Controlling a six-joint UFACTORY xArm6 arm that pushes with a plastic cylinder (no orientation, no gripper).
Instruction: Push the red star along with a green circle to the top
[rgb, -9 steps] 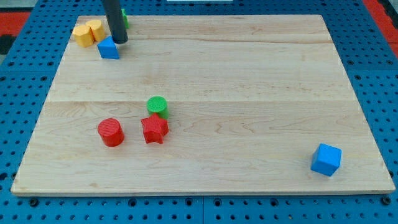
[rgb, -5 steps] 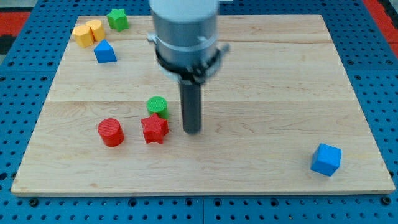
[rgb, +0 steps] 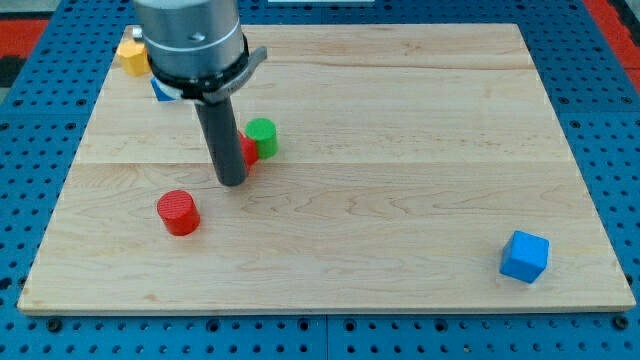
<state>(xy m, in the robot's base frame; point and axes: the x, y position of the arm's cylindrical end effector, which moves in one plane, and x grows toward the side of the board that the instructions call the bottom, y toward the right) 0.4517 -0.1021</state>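
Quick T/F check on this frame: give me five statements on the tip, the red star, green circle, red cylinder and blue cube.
1. My tip sits at the view's bottom side of the red star block. True.
2. The green circle block lies at the view's bottom right corner. False: it sits right next to the red star, up and to the view's right of it.
3. The red cylinder block touches the red star. False: it stands apart, toward the view's bottom left.
4. The blue cube block is near the view's bottom right. True.
5. The rod hides the green circle. False: it partly hides the red star.
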